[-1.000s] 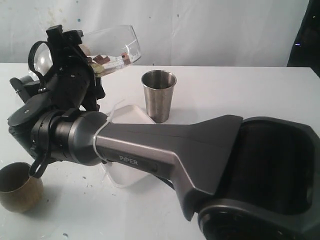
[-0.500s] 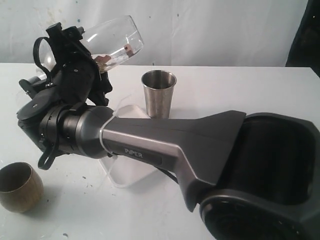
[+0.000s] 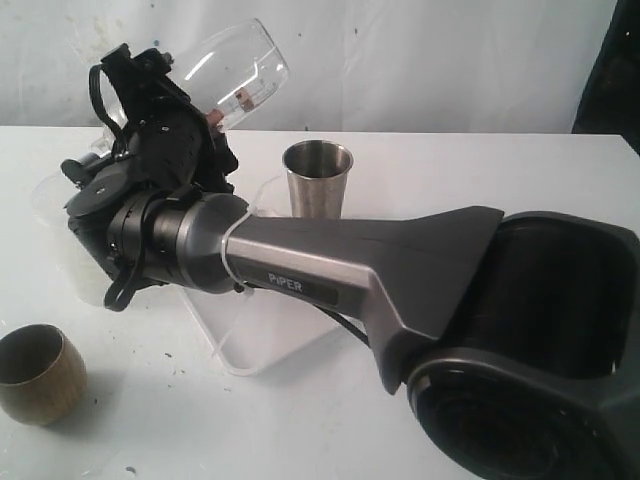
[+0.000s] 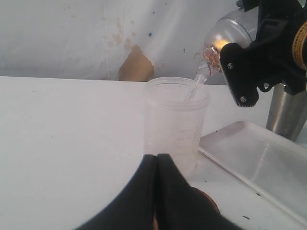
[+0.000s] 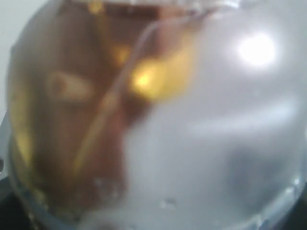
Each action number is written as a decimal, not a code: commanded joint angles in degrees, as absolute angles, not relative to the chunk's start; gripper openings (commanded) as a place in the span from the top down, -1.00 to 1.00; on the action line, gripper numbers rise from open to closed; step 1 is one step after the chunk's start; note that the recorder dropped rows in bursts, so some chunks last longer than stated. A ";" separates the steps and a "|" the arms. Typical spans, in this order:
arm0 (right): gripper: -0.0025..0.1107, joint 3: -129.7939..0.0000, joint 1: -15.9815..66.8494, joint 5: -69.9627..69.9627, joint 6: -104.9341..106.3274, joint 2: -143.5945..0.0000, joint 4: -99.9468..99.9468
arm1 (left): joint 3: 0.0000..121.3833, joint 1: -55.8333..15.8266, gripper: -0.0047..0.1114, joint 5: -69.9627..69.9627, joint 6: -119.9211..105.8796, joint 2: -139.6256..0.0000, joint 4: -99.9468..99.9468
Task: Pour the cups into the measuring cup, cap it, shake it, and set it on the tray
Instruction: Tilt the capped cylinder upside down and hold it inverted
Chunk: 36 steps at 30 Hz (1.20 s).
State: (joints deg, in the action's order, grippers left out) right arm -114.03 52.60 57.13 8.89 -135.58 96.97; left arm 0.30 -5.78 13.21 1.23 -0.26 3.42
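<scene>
Clear glass cup [image 3: 235,65] hangs in the air at the left of the bench [image 3: 500,170], clamped in the right end effector [image 3: 185,105]. It is tipped steeply, base up, with its mouth over the frosted measuring cup and brown and yellow bits inside. The measuring cup stands just beside the white tray [image 3: 255,340]. The left end effector [image 4: 156,177] is pressed together and empty, near the measuring cup. The steel tumbler [image 3: 318,190] stands upright behind the tray; the brass cup [image 3: 38,375] sits apart, near left.
</scene>
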 commanded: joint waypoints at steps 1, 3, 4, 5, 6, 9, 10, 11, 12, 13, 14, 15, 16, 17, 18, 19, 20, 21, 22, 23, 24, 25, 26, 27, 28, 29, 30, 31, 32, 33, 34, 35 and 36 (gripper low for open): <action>0.96 -114.81 51.97 56.77 10.26 -134.85 99.95 | 0.00 -5.98 0.92 13.31 1.17 0.00 3.40; 0.96 -114.91 51.97 56.21 10.91 -134.85 99.95 | 0.00 -5.98 0.92 13.31 1.17 0.00 3.40; 0.96 -115.29 51.97 56.04 11.21 -134.85 99.95 | 0.00 -5.98 0.92 13.31 1.17 0.00 3.40; 0.96 -115.54 51.97 55.46 11.34 -134.85 99.95 | 0.00 -5.98 0.92 13.31 1.17 0.00 3.40; 0.96 -115.88 51.97 55.33 11.47 -134.85 99.95 | 0.00 -5.98 0.92 13.31 1.17 0.00 3.40; 0.96 -116.46 51.97 54.93 11.83 -134.85 99.95 | 0.00 -5.98 0.92 13.31 1.17 0.00 3.40; 0.96 -116.73 51.97 54.93 11.89 -134.85 99.95 | 0.00 -5.98 0.92 13.31 1.17 0.00 3.40; 0.96 -116.86 51.97 54.78 12.25 -134.85 99.95 | 0.00 -5.98 0.92 13.31 1.17 0.00 3.40; 0.96 -117.12 51.97 54.65 13.14 -134.85 99.95 | 0.00 -5.98 0.92 13.31 1.17 0.00 3.40; 0.96 -117.35 51.97 54.65 13.89 -134.85 99.95 | 0.00 -5.98 0.92 13.31 1.17 0.00 3.40; 0.96 -117.62 51.97 54.52 14.16 -134.85 99.95 | 0.00 -5.98 0.92 13.31 1.17 0.00 3.40; 0.96 -117.84 51.97 54.51 14.63 -134.85 99.95 | 0.00 -5.98 0.92 13.31 1.17 0.00 3.40; 0.96 -118.19 51.97 54.51 15.07 -134.85 99.95 | 0.00 -5.98 0.92 13.31 1.17 0.00 3.40; 0.96 -118.40 51.97 54.36 15.33 -134.85 99.95 | 0.00 -5.98 0.92 13.31 1.17 0.00 3.40; 0.96 -118.74 51.97 54.20 15.68 -134.85 99.95 | 0.00 -5.98 0.92 13.31 1.17 0.00 3.40; 0.96 -119.18 51.97 54.08 16.43 -134.85 99.95 | 0.00 -5.98 0.92 13.31 1.17 0.00 3.40; 0.96 -119.32 51.97 53.99 16.74 -134.85 99.95 | 0.00 -5.98 0.92 13.31 1.17 0.00 3.40; 0.96 -119.59 51.97 53.42 16.74 -134.85 99.95 | 0.00 -5.98 0.92 13.31 1.17 0.00 3.40; 0.96 -119.90 51.97 53.15 16.74 -134.85 99.95 | 0.00 -5.98 0.92 13.31 1.17 0.00 3.40; 0.96 -120.15 51.97 53.01 17.51 -134.85 99.95 | 0.00 -5.98 0.92 13.31 1.17 0.00 3.40; 0.96 -120.15 51.97 52.61 19.02 -134.85 99.95 | 0.00 -5.98 0.92 13.31 1.17 0.00 3.40; 0.96 -120.26 51.97 52.41 20.31 -134.85 99.95 | 0.00 -5.98 0.92 13.31 1.17 0.00 3.40; 0.96 -120.25 51.97 52.41 21.08 -134.85 99.95 | 0.00 -5.98 0.92 13.31 1.17 0.00 3.40; 0.96 -120.52 51.97 52.35 21.08 -134.85 99.95 | 0.00 -5.98 0.92 13.31 1.17 0.00 3.40; 0.96 -120.52 51.97 52.04 21.22 -134.85 99.95 | 0.00 -5.98 0.92 13.31 1.17 0.00 3.40; 0.96 -120.52 51.97 51.81 21.45 -134.85 99.95 | 0.00 -5.98 0.92 13.31 1.17 0.00 3.40; 0.96 -120.52 51.97 51.64 22.27 -134.85 99.95 | 0.00 -5.98 0.92 13.31 1.17 0.00 3.40; 0.96 -120.52 51.97 51.37 23.32 -134.85 99.95 | 0.00 -5.98 0.92 13.31 1.17 0.00 3.40; 0.96 -120.52 51.97 51.13 24.06 -134.85 99.95 | 0.00 -5.98 0.92 13.31 1.17 0.00 3.40; 0.96 -120.52 51.97 50.73 24.19 -134.85 99.95 | 0.00 -5.98 0.92 13.31 1.17 0.00 3.40; 0.96 -120.52 51.97 50.08 24.19 -134.85 99.95 | 0.00 -5.98 0.92 13.31 1.17 0.00 3.40; 0.96 -120.52 51.97 49.39 24.19 -134.85 99.95 | 0.00 -5.98 0.92 13.31 1.17 0.00 3.40; 0.96 -120.52 51.97 48.69 24.19 -134.85 99.95 | 0.00 -5.98 0.92 13.31 1.17 0.00 3.40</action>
State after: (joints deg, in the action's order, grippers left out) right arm -119.90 52.50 50.05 23.40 -135.58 97.48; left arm 0.30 -5.78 13.21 1.23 -0.26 3.42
